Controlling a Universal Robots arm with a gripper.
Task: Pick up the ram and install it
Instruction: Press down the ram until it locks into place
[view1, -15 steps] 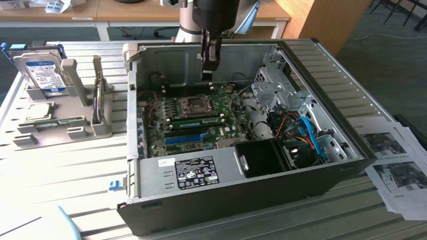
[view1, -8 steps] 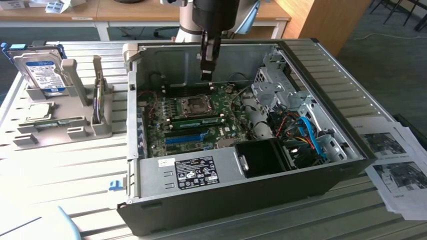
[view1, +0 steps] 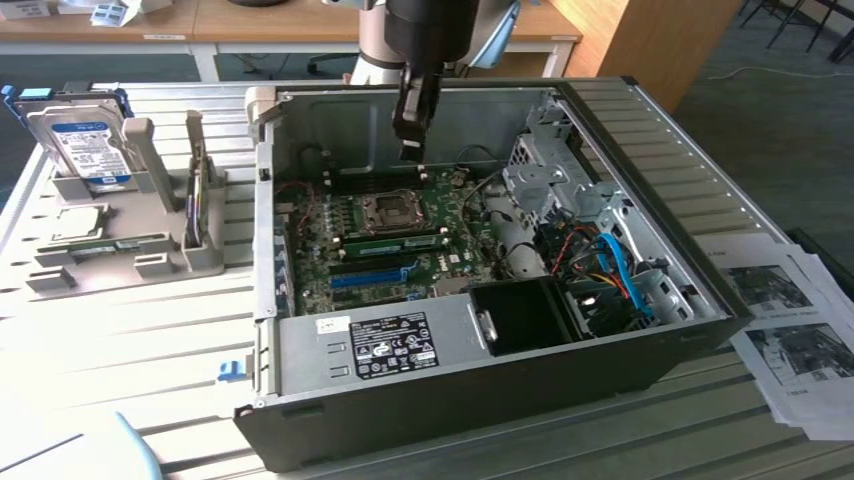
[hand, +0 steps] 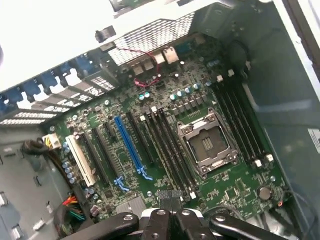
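The ram, a thin green stick, lies flat in a grey holder on the table at the exterior view's left, outside the computer case. My gripper hangs inside the open case, above the motherboard's far part near the CPU socket. In the wrist view the gripper is shut, its dark tips pressed together with nothing green between them. Beneath it lie the black memory slots beside the socket, and another green stick stands in them.
A hard drive with a blue-white label stands in a grey rack behind the ram's holder. A long blue slot crosses the motherboard. Drive cages and cables fill the case's right side. Printed papers lie at the right.
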